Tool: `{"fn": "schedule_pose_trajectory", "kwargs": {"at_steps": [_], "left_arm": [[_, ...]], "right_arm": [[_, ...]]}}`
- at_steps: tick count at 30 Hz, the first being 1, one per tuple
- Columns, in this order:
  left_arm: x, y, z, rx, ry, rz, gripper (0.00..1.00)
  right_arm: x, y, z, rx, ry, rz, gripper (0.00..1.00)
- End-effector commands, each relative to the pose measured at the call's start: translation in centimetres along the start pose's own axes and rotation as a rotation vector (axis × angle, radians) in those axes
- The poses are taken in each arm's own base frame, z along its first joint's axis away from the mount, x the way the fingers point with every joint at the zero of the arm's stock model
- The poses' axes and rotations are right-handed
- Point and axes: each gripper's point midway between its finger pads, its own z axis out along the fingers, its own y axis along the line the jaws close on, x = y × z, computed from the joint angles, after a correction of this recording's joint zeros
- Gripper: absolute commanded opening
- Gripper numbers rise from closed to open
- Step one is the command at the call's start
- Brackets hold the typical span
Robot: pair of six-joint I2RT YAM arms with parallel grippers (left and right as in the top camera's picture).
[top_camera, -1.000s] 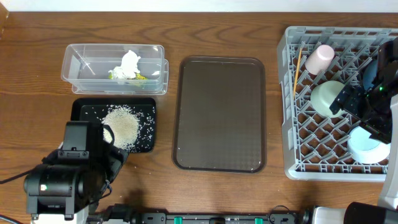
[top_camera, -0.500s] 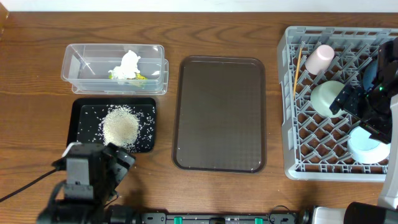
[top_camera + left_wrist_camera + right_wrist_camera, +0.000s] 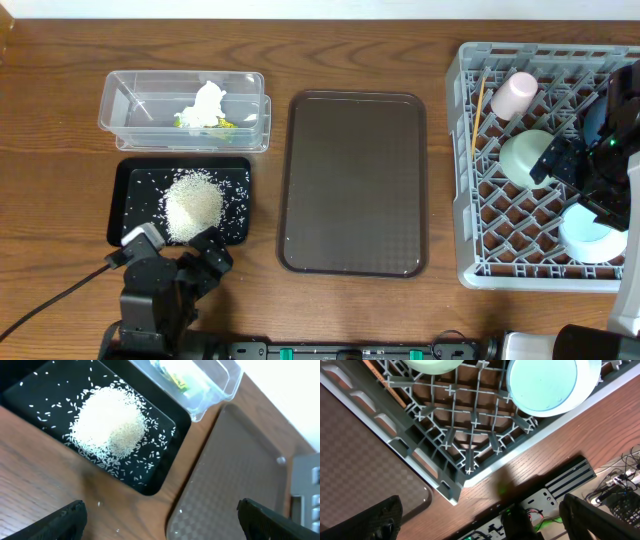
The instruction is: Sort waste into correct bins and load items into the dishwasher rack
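Note:
A heap of rice (image 3: pixel 193 205) lies in the black tray (image 3: pixel 125 215). It also shows in the left wrist view (image 3: pixel 110 422). The clear container (image 3: pixel 125 112) holds the crumpled tissue (image 3: pixel 209 100) and the yellow-green wrapper (image 3: pixel 224 124). The grey rack (image 3: pixel 470 170) holds the pink cup (image 3: pixel 514 94), a mint bowl (image 3: pixel 522 157), a light-blue bowl (image 3: pixel 588 233) and the orange stick (image 3: pixel 480 105). My left gripper (image 3: pixel 172 252) is open and empty above the front edge of the black tray. My right gripper (image 3: pixel 590 190) is open and empty above the rack's bowls. The dark-blue plate is partly visible.
The brown serving tray (image 3: pixel 352 182) lies between the black tray and the rack. A few stray grains lie on the wood in front of the black tray (image 3: pixel 100 504). Cables and a black bar run along the table's front edge (image 3: pixel 570 477).
My left arm has moved away from the table's front edge toward the rice heap. The right arm has not moved.

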Motion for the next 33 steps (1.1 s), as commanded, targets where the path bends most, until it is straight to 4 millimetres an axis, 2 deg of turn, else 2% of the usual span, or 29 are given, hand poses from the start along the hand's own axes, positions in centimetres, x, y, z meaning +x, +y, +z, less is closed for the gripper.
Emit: {"fn": "schedule_pose_trajectory", "kwargs": {"at_steps": [1, 9, 18, 21, 26, 33], "left_arm": [[0.7, 0.7, 1.1, -0.013, 0.004, 0.056, 0.98], [0.5, 0.5, 3.3, 0.081, -0.111, 0.041, 0.98], [1.4, 2.9, 5.5, 0.046, -0.155, -0.001, 0.98], [0.8, 2.6, 5.8, 0.074, -0.196, -0.005, 0.98], [-0.3, 1.0, 5.9, 0.154, -0.271, 0.108, 0.98], [-0.6, 0.7, 6.9, 0.177, -0.330, 0.191, 0.98]], "right_arm": [[-0.1, -0.2, -0.3, -0.006, -0.011, 0.027, 0.99], [-0.1, -0.2, -0.3, -0.006, -0.011, 0.027, 0.99], [-0.1, -0.2, -0.3, -0.006, -0.011, 0.027, 0.99], [-0.1, -0.2, -0.3, -0.006, -0.011, 0.027, 0.99], [-0.1, -0.2, -0.3, -0.006, -0.011, 0.026, 0.99], [-0.1, -0.2, -0.3, -0.006, -0.011, 0.027, 0.99]]}}
